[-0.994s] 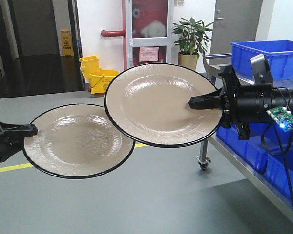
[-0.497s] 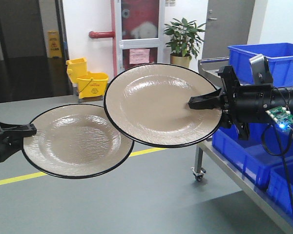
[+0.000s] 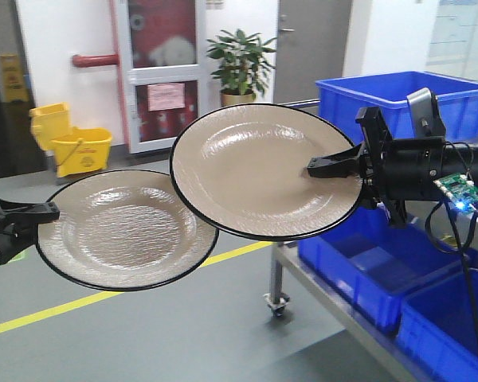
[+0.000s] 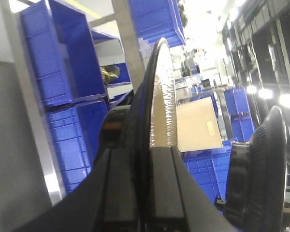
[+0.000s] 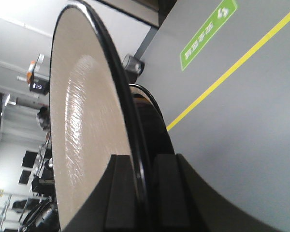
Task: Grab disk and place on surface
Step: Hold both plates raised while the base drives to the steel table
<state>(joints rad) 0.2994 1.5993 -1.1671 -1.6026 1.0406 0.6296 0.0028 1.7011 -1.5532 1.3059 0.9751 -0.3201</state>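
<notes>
Two beige disks with black rims are held up in the air. My left gripper [image 3: 52, 211] is shut on the rim of the lower left disk [image 3: 127, 227], which the left wrist view shows edge-on [image 4: 163, 96] between the fingers [image 4: 145, 154]. My right gripper [image 3: 315, 169] is shut on the rim of the higher right disk [image 3: 255, 167], which overlaps the left one. The right wrist view shows that disk's face [image 5: 82, 125] clamped between the jaws [image 5: 140, 164]. The surface is out of view.
A metal rack on castors [image 3: 334, 306] carries blue bins [image 3: 398, 103] at the right, close under my right arm. On the grey floor runs a yellow line [image 3: 103, 298]. A potted plant [image 3: 240, 60] and a yellow mop bucket [image 3: 68, 143] stand by the far wall.
The whole background has slid to the left in the front view, bringing the rack and blue bins nearer the middle. Both arms and disks keep the same pose in the frame.
</notes>
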